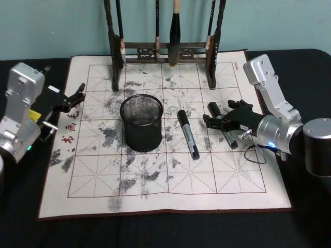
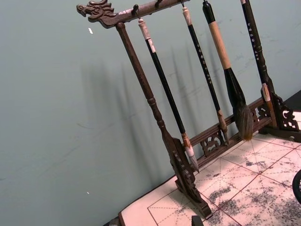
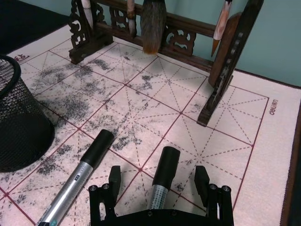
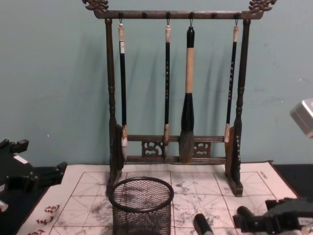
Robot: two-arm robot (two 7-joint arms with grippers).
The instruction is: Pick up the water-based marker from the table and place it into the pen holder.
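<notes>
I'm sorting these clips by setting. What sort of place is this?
Probably a calligraphy practice desk: a wooden brush rack with hanging brushes, an ink-stained gridded mat, and a black mesh pen holder.

The pen holder (image 1: 141, 123) has its mouth open from above, with bare mat (image 1: 155, 196) in front of it and to its left. Close behind stands the brush rack (image 1: 164, 51), its brushes (image 4: 186, 132) hanging low. To the holder's right a marker (image 1: 188, 133) lies loose, between it and the right end effector (image 3: 158, 178), whose spread fingers straddle a second marker (image 3: 164, 162). The left end effector (image 1: 77, 93) sits well apart from the holder, at the mat's left edge.
</notes>
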